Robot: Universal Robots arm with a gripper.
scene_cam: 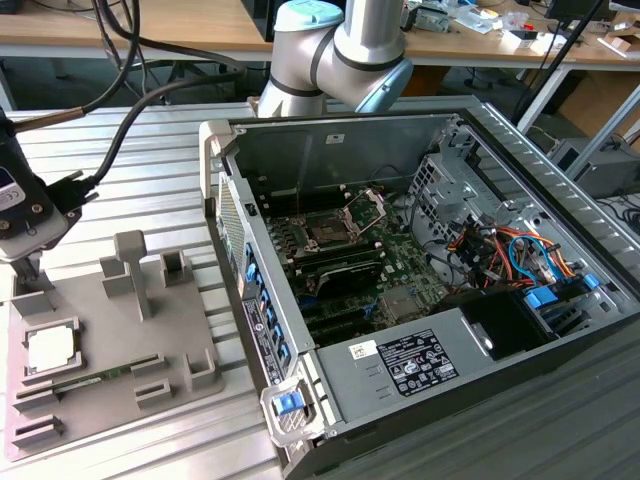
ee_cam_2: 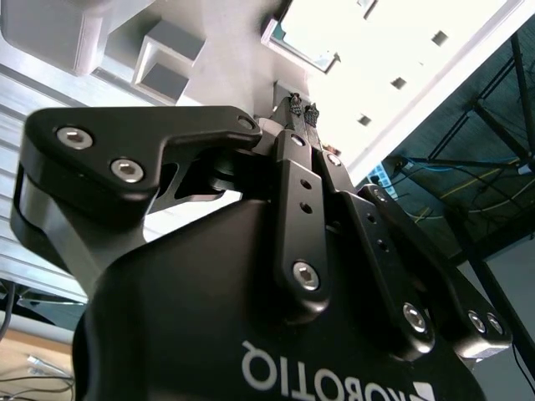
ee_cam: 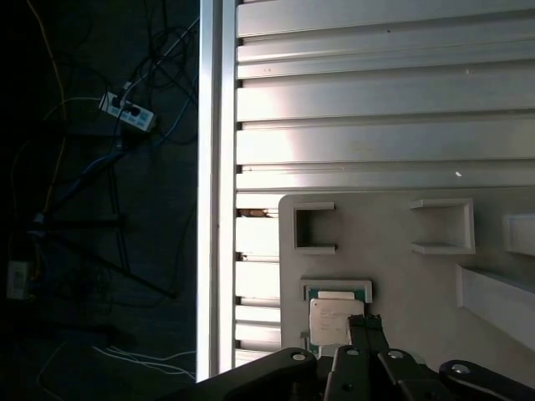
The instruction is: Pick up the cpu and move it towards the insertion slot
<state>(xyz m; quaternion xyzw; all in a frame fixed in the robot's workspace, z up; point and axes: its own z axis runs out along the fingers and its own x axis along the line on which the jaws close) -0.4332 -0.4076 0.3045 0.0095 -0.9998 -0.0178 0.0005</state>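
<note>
A ribbed metal table [scene_cam: 150, 150] carries 2 things. A grey tray [scene_cam: 110, 345] lies near the table's edge at the exterior view's left. An open computer case [scene_cam: 330, 150] stands just beside the tray, at the exterior view's right.

- The arm [scene_cam: 372, 30] is made of silver-grey tube segments and rounded joints with pale blue caps; one big joint sits at 12 o'clock in the exterior view.
- Thick black cables [scene_cam: 122, 130] run along it toward 9 o'clock, where the wrist block [scene_cam: 22, 215] is black with a lighter panel.
- The gripper [ee_cam_2: 303, 109] has a matte black body with white lettering [ee_cam_2: 334, 376] on the housing.
- Its finger links [ee_cam_2: 297, 217] are flat black bars with rounded ends, each carrying silver hex-socket screws [ee_cam_2: 306, 276].
- The fingertips [ee_cam_2: 295, 104] are thin, dark and narrow.
</note>
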